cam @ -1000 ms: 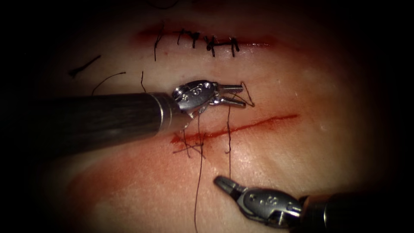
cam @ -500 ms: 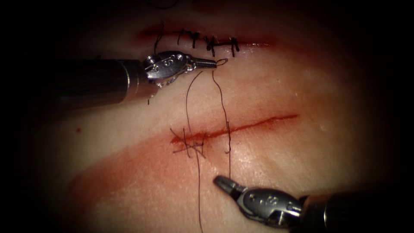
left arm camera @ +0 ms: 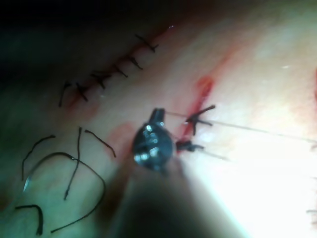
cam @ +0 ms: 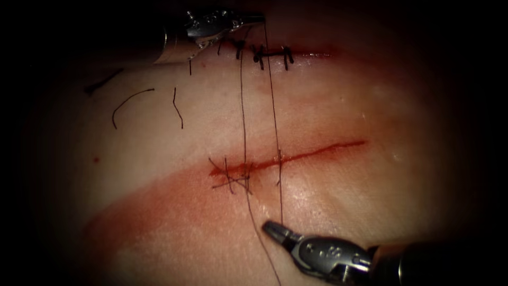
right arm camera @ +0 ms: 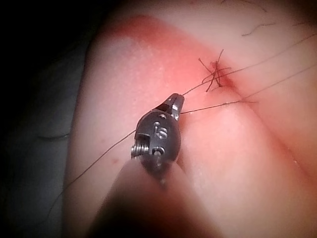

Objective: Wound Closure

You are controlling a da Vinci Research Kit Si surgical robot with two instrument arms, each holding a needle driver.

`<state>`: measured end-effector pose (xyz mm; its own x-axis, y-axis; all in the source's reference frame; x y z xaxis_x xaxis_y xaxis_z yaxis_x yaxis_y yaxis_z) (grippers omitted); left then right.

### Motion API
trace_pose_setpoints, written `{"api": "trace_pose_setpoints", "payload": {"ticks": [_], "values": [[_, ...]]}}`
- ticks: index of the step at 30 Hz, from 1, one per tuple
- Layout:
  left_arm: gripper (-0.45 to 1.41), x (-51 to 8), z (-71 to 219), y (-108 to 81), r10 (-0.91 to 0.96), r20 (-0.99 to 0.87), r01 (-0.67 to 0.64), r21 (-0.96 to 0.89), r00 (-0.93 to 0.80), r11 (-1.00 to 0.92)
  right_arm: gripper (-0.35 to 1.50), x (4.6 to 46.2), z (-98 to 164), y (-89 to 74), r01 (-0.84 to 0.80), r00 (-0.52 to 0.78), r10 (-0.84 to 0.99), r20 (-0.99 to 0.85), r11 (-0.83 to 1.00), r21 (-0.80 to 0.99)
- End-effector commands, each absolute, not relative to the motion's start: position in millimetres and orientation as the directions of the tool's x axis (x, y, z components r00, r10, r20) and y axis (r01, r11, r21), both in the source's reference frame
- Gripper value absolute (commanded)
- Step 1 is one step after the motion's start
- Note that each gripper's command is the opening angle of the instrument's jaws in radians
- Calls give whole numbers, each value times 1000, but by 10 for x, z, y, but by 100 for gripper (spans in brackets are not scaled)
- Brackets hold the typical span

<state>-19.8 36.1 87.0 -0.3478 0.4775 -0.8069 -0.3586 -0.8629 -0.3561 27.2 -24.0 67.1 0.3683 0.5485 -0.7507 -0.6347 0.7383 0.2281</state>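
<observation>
Pulled taut since a second ago, the thread (cam: 274, 106) runs from the open cut (cam: 288, 158) toward 12 o'clock, gripped by the left end effector (cam: 254, 19), clamped shut. At 6 o'clock, the right end effector (cam: 272, 229) is closed on the thread's other end.

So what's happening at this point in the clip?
The left tool has drawn back beyond the stitched upper cut, jaws shut on the thread, now stretched in two strands to the open cut. The right tool holds the thread end near the camera. No needle is visible.
</observation>
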Motion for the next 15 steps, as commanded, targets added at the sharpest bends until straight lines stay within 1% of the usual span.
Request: {"api": "trace_pose_setpoints", "payload": {"ticks": [1,6,11,13,15], "values": [[-45,-204,879,370,483,-804,-370,-355,-347,-858,-35,277,676,-251,-633,368,551,-749,739,232],[-45,-206,897,407,489,-806,-420,-338,-333,-842,-35,277,676,-253,-632,368,550,-750,739,232],[-45,-211,911,420,483,-807,-433,-321,-340,-842,-35,275,676,-252,-630,367,550,-750,741,234],[-45,-216,918,408,472,-814,-421,-317,-339,-850,-35,273,674,-246,-630,367,553,-748,739,238],[-45,-216,919,393,457,-821,-380,-324,-342,-866,-35,272,672,-242,-630,367,556,-746,738,241]]}}
